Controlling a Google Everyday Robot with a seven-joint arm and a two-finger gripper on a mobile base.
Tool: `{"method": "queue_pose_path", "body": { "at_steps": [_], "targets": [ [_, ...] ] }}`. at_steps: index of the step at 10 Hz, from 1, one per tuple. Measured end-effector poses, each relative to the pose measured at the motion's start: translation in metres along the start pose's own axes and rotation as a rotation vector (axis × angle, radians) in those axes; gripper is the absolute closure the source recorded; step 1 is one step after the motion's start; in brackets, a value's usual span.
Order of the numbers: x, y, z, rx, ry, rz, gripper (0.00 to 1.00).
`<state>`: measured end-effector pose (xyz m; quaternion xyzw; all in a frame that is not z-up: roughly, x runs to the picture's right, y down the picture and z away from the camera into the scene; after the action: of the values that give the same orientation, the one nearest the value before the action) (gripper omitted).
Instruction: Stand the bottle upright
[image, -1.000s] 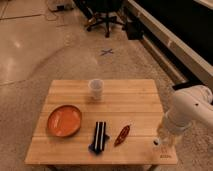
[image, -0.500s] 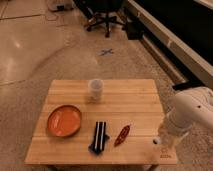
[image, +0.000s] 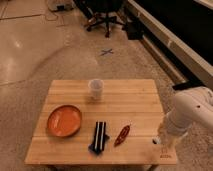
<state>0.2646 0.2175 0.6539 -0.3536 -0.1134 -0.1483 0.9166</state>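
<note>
- Gripper (image: 162, 142) is at lower right of the frame, over the wooden table's (image: 131, 91) right front edge, under the white arm.
- Jaws are closed.
- Bottle (image: 156, 139) appears pinched at the tip; the grip is mostly hidden.

The claw (image: 166, 142) sits low at the right front edge of the surface (image: 140, 95). It is mostly covered by the white arm (image: 192, 112), which runs out past the right edge. The claw is closed, but whether it grips anything cannot be told. The bottle (image: 157, 140) shows only as a small pale bit at the claw, its label and posture unreadable. The dark striped item (image: 99, 136) and the red-brown pointed object (image: 122, 135) are too blurred to identify. The chair (image: 106, 15) is cut off at the top.
</note>
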Motion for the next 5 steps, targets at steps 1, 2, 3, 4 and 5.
{"method": "queue_pose_path", "body": {
  "at_steps": [1, 2, 3, 4, 5],
  "targets": [
    [-0.005, -0.001, 0.002, 0.002, -0.029, 0.019, 1.0],
    [-0.011, -0.002, 0.004, -0.002, -0.066, 0.038, 1.0],
    [-0.015, -0.003, 0.005, -0.008, -0.104, 0.059, 1.0],
    [-0.021, -0.004, 0.006, -0.013, -0.149, 0.083, 1.0],
    [-0.024, -0.006, 0.008, -0.017, -0.19, 0.105, 1.0]
  ]
}}
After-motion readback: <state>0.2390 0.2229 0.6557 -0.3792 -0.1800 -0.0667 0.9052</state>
